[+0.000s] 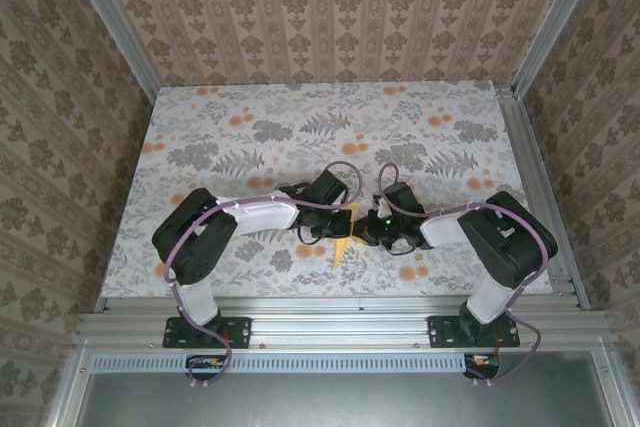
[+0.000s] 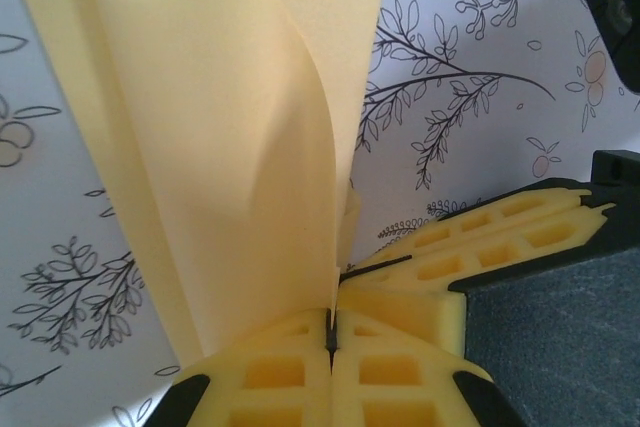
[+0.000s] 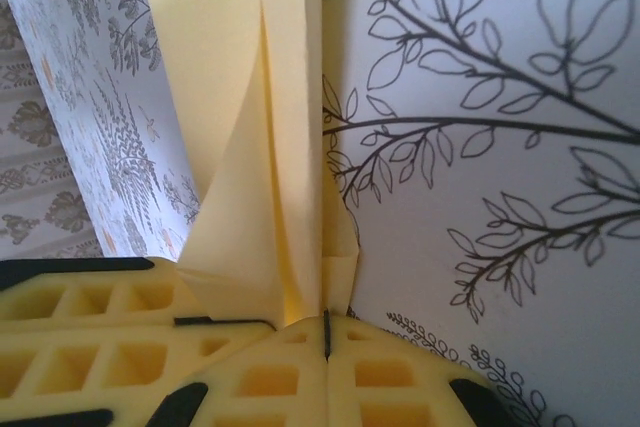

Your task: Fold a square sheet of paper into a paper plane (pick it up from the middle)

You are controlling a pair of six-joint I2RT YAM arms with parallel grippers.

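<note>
Paper plane (image 1: pixel 342 245) — long axis near-far, tip nearward

Standing here I can read no writing, label, brand or number anywhere, neither on the pale-yellow paper (image 2: pixel 200 147) nor on the flower-print cloth (image 1: pixel 300 127) nor on the patterned wallpaper (image 1: pixel 330 7).

Both arms fold inward, left gripper (image 2: pixel 332 325) meeting right gripper (image 3: pixel 327 330) tip to tip, jaws clamped tight
</note>
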